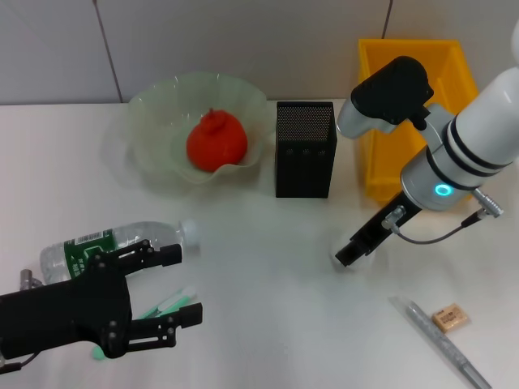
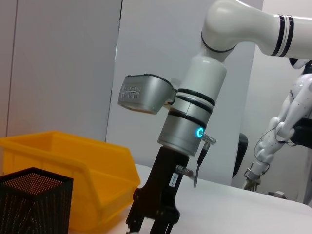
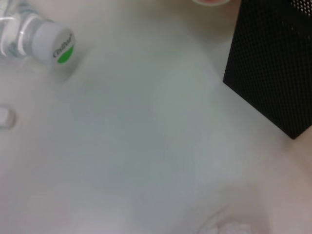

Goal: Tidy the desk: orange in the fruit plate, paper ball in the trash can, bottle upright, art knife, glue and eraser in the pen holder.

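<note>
The orange (image 1: 216, 143) rests in the pale-green fruit plate (image 1: 154, 109) at the back. Beside it stands the black mesh pen holder (image 1: 305, 150), with the yellow trash can (image 1: 381, 121) to its right. The bottle (image 1: 105, 247) lies on its side at front left, its cap (image 3: 53, 41) toward the middle. My left gripper (image 1: 182, 288) is open just in front of the bottle, above the mint-green art knife (image 1: 166, 306). My right gripper (image 1: 349, 256) points down at the table in front of the pen holder, at a whitish wad that looks like the paper ball (image 3: 226, 226). The tan eraser (image 1: 448, 318) lies at front right.
A slim clear pen-like stick (image 1: 442, 344), possibly the glue, lies slantwise next to the eraser. The right arm's white forearm (image 1: 478, 138) hangs over the trash can's near side. Bare white table (image 1: 268, 275) stretches between the two grippers.
</note>
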{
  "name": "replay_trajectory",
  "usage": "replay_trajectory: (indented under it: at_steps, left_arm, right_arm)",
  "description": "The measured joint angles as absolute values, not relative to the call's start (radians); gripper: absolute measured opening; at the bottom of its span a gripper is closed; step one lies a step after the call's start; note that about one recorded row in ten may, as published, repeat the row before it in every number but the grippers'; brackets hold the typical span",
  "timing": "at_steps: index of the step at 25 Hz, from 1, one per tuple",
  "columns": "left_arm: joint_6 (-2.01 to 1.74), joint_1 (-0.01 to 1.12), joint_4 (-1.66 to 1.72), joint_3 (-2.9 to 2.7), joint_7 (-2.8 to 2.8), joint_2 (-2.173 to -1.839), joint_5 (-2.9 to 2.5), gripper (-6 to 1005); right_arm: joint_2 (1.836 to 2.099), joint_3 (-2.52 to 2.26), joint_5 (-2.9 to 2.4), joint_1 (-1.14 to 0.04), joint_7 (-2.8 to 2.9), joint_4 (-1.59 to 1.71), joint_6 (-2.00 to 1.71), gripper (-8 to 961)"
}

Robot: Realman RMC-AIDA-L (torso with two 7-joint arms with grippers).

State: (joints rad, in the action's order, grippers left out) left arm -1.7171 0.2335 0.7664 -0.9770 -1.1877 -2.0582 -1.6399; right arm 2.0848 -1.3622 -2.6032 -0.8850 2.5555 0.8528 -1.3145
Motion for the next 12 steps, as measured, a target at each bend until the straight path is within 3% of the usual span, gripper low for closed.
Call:
replay_trajectory:
  at_steps: [12]
  left_arm:
    - [-1.703, 0.225, 0.726, -0.964, -1.162, -2.047, -1.640, 831]
  right_arm:
    - [2.077, -1.251, -2.749, -0.777, 2.632, 1.422, -1.647, 554]
